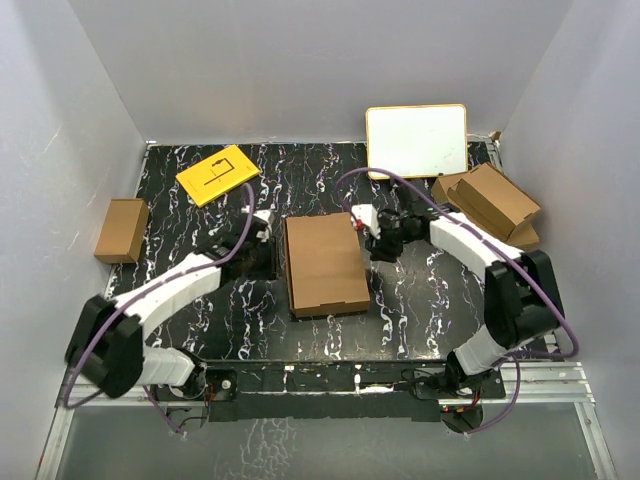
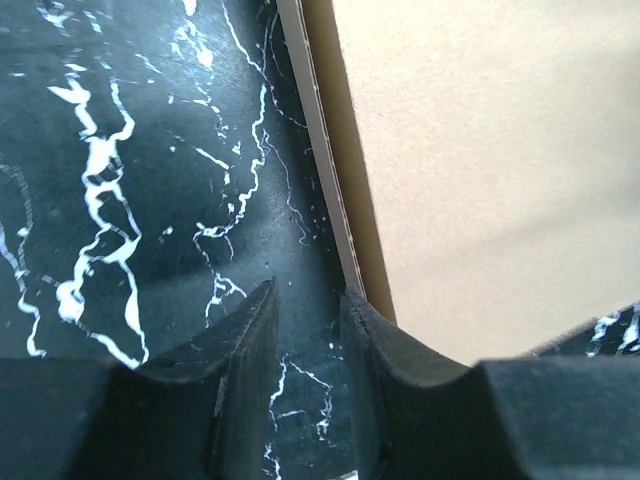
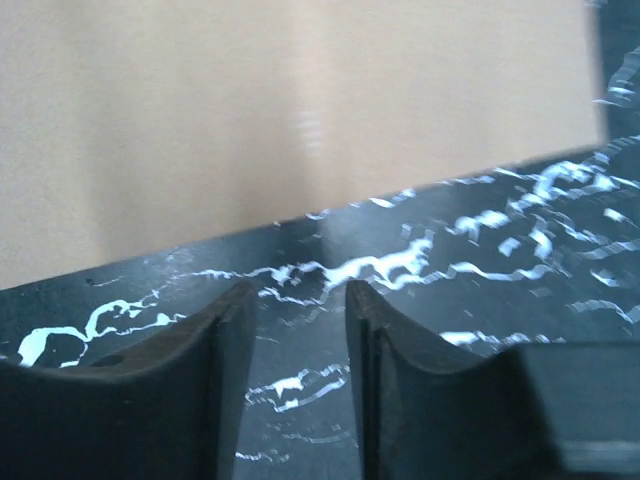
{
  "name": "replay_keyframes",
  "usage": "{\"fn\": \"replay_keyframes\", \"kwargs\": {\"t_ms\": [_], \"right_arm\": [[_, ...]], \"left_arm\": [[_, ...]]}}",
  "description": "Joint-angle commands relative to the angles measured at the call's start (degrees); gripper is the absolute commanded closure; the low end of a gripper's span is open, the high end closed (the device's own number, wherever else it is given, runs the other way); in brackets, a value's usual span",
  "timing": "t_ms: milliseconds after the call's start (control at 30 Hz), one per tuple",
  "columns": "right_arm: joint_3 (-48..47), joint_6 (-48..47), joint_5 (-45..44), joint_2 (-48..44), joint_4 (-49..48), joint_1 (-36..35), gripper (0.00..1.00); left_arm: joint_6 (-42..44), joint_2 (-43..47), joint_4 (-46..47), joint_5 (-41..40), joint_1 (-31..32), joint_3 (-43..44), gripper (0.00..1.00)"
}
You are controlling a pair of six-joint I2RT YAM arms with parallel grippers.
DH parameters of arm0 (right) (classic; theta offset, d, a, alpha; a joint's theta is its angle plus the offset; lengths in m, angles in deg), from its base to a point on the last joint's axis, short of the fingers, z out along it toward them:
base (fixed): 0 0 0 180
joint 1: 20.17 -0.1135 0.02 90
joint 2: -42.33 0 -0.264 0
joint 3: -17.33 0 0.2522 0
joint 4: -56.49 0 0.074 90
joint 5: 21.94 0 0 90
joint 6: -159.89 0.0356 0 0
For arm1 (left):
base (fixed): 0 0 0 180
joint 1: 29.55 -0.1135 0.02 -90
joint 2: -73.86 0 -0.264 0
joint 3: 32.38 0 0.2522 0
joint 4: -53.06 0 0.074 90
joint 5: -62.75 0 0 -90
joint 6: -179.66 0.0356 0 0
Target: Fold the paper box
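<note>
left wrist: paper box (image 2: 480,170) cut off at top and right edges | right wrist: paper box blurred, cut off top and left | top external: cardboard pieces (image 1: 492,203) overlap, lower ones part-hidden

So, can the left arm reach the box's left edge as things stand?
Probably yes: the left end effector sits right beside the box, jaws slightly apart, only bare table between.

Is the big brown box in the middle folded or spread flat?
Folded shut: the paper box shows a flat top over a low front wall.
</note>
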State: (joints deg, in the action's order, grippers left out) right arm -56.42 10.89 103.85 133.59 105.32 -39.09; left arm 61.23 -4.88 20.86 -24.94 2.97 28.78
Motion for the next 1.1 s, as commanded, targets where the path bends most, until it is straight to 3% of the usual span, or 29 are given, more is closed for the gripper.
{"fn": "replay_keyframes", "kwargs": {"t_ms": [0,133,267,400,500,700,900,1067], "right_arm": [[-0.7,9.0,4.2,-4.7,-4.8,2.5,0.5],[-1.5,23.4,10.2,-4.5,-9.2,5.1,0.33],[2.9,42.1,25.0,-2.6,-21.5,9.7,0.18],[6.9,55.8,24.9,-0.4,-31.3,10.8,0.1],[8.8,64.6,22.1,1.0,-36.2,10.9,0.09],[8.9,70.5,20.9,5.3,-37.6,10.9,0.13],[9.2,74.0,19.7,8.4,-38.3,10.9,0.24],[9.5,74.7,19.0,10.9,-38.1,11.5,0.39]], "left_arm": [[-3.2,10.4,-0.6,-4.6,-0.1,-4.0,0.67],[-5.5,16.8,6.3,-3.0,-0.3,-8.1,0.56],[-9.5,21.8,18.7,0.9,-0.4,-15.1,0.27],[-13.2,23.1,24.9,2.7,-0.5,-18.6,0.06],[-13.6,22.2,25.9,4.0,-0.7,-19.0,0.04],[-14.7,19.3,28.2,5.7,-0.9,-19.2,0.03],[-16.4,16.6,30.2,9.0,-3.9,-21.4,0.04],[-19.7,16.1,36.9,14.0,-7.4,-24.9,0.04]]}}
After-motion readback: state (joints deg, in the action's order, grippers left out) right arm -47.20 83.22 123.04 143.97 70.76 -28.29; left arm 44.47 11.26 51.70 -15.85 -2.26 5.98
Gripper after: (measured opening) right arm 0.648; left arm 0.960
